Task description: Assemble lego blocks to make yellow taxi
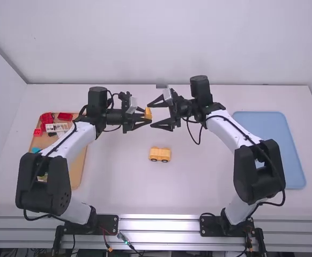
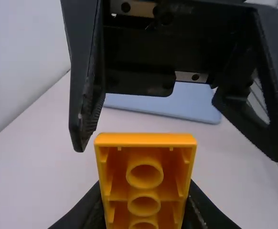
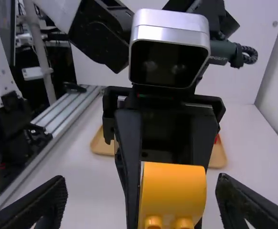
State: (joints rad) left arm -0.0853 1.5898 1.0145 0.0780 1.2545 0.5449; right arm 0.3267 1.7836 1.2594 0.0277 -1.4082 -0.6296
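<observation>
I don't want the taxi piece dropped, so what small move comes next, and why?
Probably ease the right gripper forward, then close it on the yellow-orange block: its fingers stand open, facing the block, while the left gripper grips it from the opposite side.

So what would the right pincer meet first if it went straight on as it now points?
The right pincer would probably meet the orange block held by the left pincer; the remaining gap is unclear.

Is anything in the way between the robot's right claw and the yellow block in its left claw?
Nothing I can see is in the way. The right claw is open, facing the yellow block that the left claw grips.
</observation>
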